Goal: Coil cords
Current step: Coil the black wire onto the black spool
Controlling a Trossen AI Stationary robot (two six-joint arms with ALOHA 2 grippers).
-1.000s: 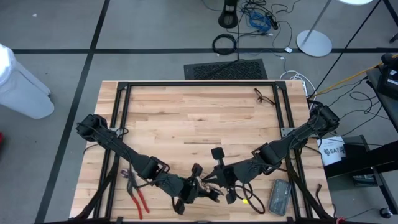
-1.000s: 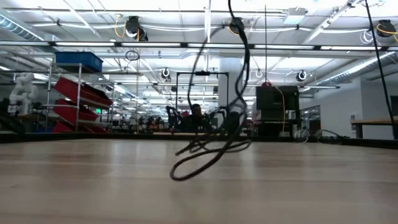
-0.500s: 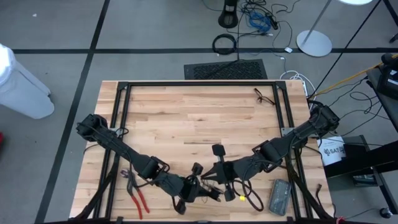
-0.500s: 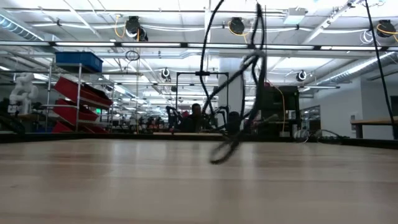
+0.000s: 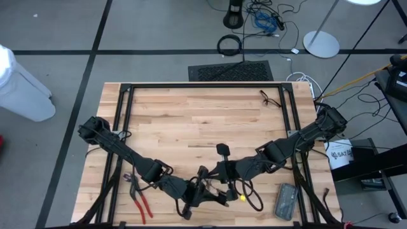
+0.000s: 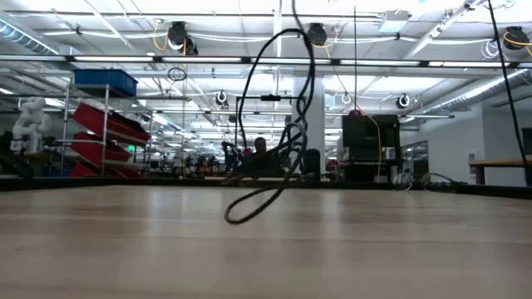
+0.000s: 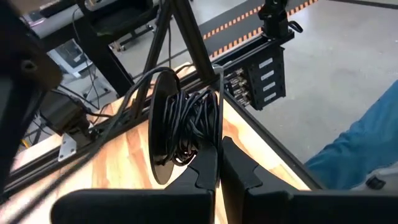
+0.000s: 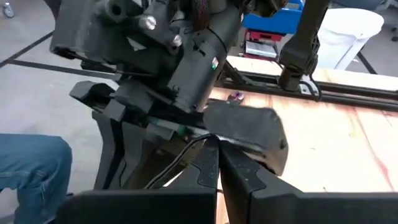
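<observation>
Winding underway: your left tool (image 7: 217, 163) is clamped on the half-wound cord (image 7: 189, 124); right tool (image 8: 217, 163) pinches its loose tail.

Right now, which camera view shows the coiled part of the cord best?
The left wrist view: the cord is wound on a dark disc at the left hand. The low view shows only hanging loops; the high view, a loop.

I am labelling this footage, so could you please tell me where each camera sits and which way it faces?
High view: overhead, straight down on the table; both arms show.
Low view: table height, level across; the cord hangs.
Left wrist view: past the shut left gripper, clamped on the cord's reel.
Right wrist view: past the shut right gripper, pinching cord, facing the left arm.
Shared: the cord.
</observation>
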